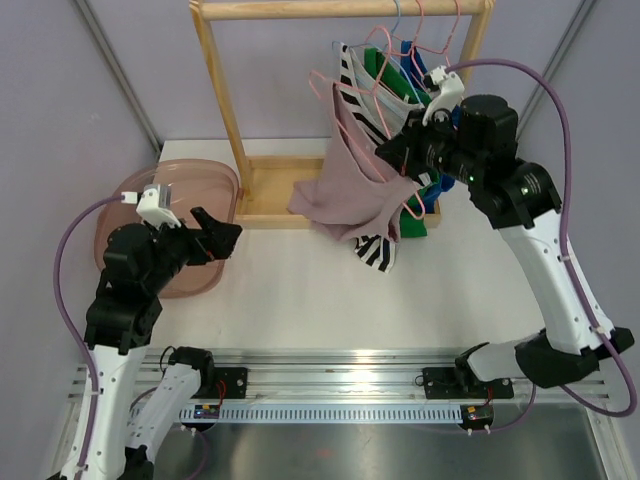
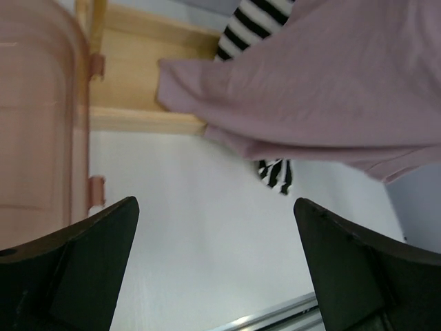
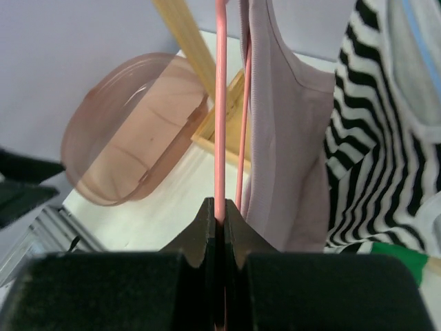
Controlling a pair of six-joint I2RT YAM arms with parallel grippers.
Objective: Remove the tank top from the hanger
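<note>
A mauve tank top (image 1: 352,175) hangs from a pink wire hanger (image 1: 352,92), tilted and pulled off the wooden rack's rail (image 1: 340,10). My right gripper (image 1: 392,152) is shut on the hanger's wire; the right wrist view shows the jaws clamped on the pink wire (image 3: 220,103) with the tank top (image 3: 286,131) just right of it. My left gripper (image 1: 226,236) is open and empty, high over the table, left of the garment. In the left wrist view the tank top (image 2: 324,83) hangs ahead and above the fingers (image 2: 89,269).
A striped garment (image 1: 373,250) and green and blue garments (image 1: 420,80) hang behind on other hangers. A pink translucent tub (image 1: 150,200) sits at the left, by the left arm. The rack's wooden base (image 1: 268,190) lies under the clothes.
</note>
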